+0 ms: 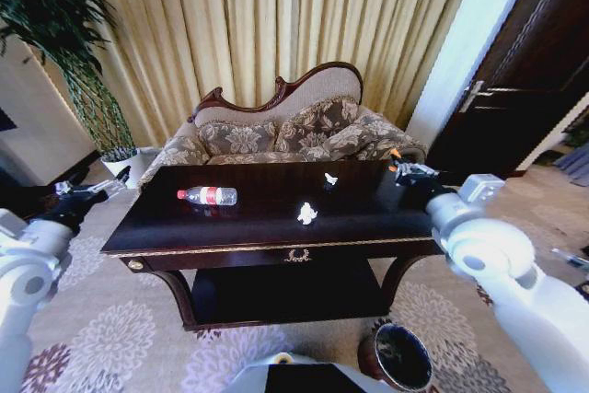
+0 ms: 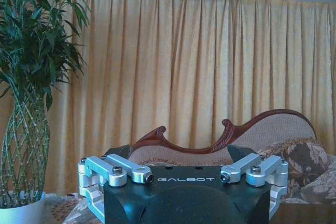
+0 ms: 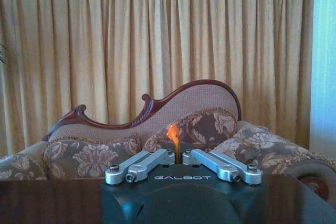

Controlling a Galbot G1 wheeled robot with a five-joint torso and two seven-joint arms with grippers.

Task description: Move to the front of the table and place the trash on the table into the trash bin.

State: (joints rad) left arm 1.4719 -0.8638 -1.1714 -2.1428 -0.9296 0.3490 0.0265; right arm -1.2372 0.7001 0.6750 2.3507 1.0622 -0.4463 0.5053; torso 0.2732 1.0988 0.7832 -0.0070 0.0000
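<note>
Presently: bottle lay sideways on surface, liable to roll; right gripper beyond bottle, jaws pressed together; left gripper off surface's end, jaws spread.

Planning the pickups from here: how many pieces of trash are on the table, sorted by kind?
Clear plastic bottle with red label: 1
White crumpled paper scraps: 2
Total on the dark glossy wooden table: 3
</note>
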